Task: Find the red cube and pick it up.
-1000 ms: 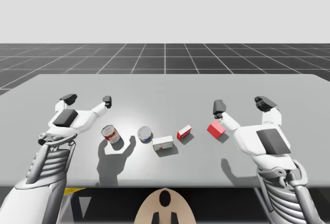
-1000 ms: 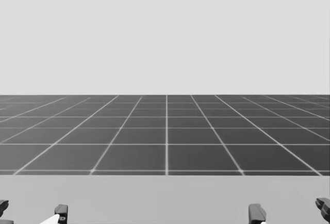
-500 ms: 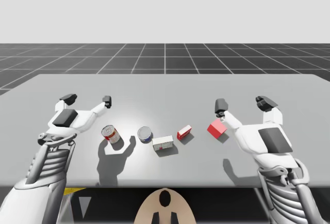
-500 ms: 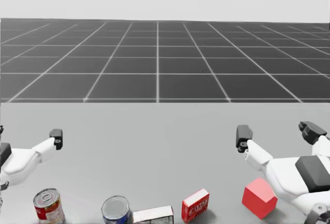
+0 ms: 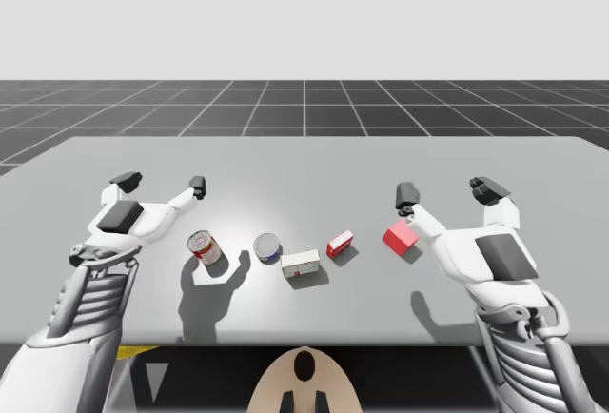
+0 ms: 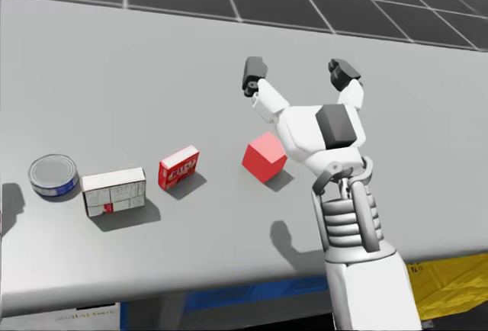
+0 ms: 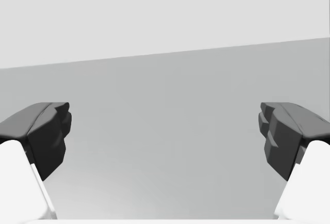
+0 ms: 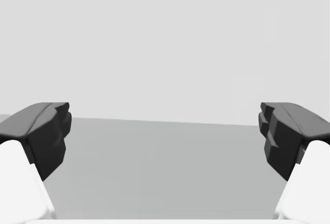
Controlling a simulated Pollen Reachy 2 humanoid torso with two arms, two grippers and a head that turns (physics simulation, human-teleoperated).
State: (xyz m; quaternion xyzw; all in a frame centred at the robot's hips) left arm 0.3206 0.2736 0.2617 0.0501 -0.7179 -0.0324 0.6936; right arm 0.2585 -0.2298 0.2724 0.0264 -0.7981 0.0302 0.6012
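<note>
Your head has tipped down and right; nothing on the tabletop (image 6: 107,72) moved. Left jaws and right jaws are wide open, holding nothing. The red cube (image 6: 264,157) sits just left of your right arm (image 6: 316,129), nearer than the jaws. Going straight down could miss it, or the arm could bump it away. The arm doesn't hide the cube's right edge, so you can tell they don't touch.
</note>
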